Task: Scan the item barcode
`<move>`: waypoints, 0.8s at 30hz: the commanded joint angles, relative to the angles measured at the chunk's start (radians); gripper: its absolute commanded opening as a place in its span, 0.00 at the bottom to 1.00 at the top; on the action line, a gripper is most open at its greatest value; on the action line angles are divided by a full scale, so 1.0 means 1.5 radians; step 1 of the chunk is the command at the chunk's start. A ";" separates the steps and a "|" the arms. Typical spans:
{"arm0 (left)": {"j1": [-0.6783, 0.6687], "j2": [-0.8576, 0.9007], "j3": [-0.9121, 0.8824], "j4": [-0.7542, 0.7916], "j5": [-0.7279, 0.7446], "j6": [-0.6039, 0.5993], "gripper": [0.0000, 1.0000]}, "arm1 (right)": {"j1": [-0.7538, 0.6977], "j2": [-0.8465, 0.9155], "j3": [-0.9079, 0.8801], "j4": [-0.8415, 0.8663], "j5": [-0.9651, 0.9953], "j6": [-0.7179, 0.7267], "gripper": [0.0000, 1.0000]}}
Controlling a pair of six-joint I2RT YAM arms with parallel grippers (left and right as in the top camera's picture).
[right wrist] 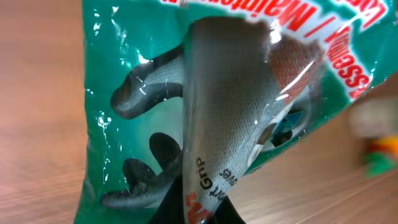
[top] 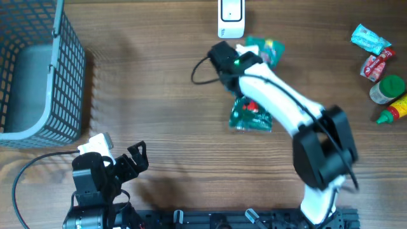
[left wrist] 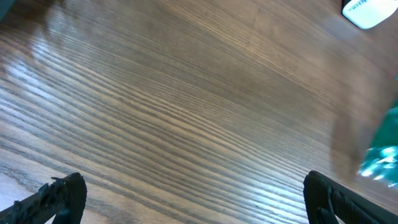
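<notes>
Green glove packet (right wrist: 205, 112) fills the right wrist view, pinched at its lower edge by the right tool (right wrist: 189, 208), whose jaws are closed thin on the film. Overhead, the white scanner (top: 230, 18) lies just beyond that tool's tip. Pick-up looks done; showing the barcode to the scanner remains, and no barcode is visible. Back along the arm, more of the same green packet (top: 251, 117) shows. Well apart, the left tool (top: 137, 160) stands wide, holding nothing.
</notes>
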 commanded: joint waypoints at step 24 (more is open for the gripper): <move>0.005 -0.003 -0.004 0.001 -0.006 0.008 1.00 | 0.237 -0.364 0.008 0.419 -0.411 -0.739 0.04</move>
